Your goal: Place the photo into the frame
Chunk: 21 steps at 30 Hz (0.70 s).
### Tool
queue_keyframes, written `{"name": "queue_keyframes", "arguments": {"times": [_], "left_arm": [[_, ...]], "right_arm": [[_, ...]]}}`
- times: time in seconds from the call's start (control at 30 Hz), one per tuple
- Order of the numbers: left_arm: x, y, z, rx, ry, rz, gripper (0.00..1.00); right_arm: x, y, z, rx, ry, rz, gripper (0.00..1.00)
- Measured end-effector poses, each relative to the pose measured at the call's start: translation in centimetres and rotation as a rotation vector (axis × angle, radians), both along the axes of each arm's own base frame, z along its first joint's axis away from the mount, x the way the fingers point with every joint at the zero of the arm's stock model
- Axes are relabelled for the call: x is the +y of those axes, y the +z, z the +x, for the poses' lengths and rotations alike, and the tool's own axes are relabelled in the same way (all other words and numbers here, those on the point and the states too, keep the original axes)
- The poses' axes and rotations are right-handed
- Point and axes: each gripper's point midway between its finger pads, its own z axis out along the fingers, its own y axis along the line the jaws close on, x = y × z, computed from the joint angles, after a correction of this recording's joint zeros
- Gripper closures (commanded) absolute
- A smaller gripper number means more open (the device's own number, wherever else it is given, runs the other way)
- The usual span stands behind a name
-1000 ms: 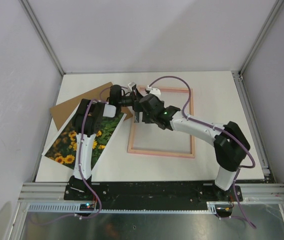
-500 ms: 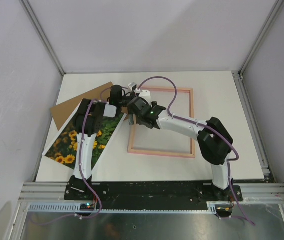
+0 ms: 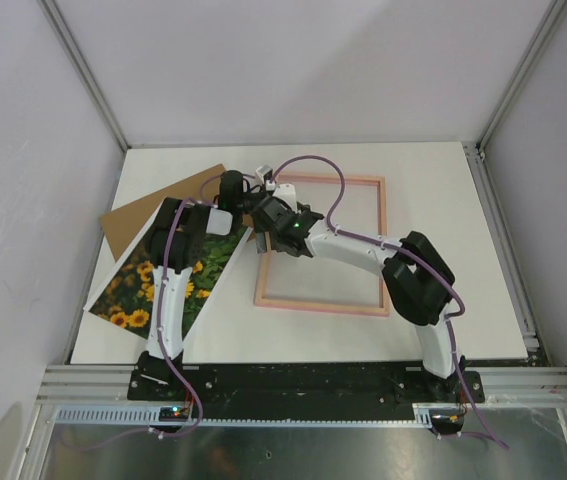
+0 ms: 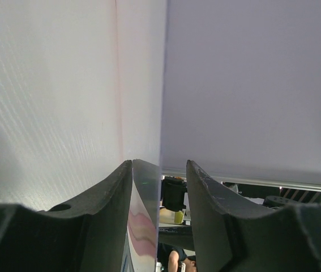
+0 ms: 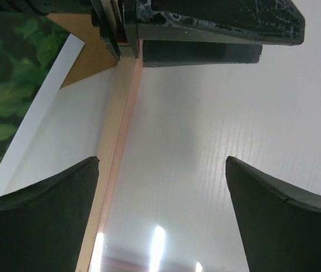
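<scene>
My right jaws stand wide apart and hold nothing, low over the far left corner of the frame (image 3: 313,304). Its left rail runs just inside one finger (image 5: 35,215). My left jaws are at that same corner, part-way apart. A thin pale edge lies against one finger (image 4: 92,209) with a gap on its other side, and I cannot tell whether they grip it. The frame lies flat on the tabletop (image 3: 433,200). The photo (image 3: 128,290) lies tilted just left of it, on a brown board (image 3: 128,215), under my left arm (image 3: 173,300).
</scene>
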Motion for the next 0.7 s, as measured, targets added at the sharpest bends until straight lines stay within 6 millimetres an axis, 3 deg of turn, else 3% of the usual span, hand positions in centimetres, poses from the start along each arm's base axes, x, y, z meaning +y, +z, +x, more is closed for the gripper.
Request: {"name": "queue_keyframes", "arguments": {"times": [0.7], "left_arm": [[0.0, 0.0, 0.0, -0.001, 0.000, 0.000, 0.50]], "right_arm": [[-1.0, -0.8, 1.0, 0.017, -0.025, -0.011, 0.01]]}}
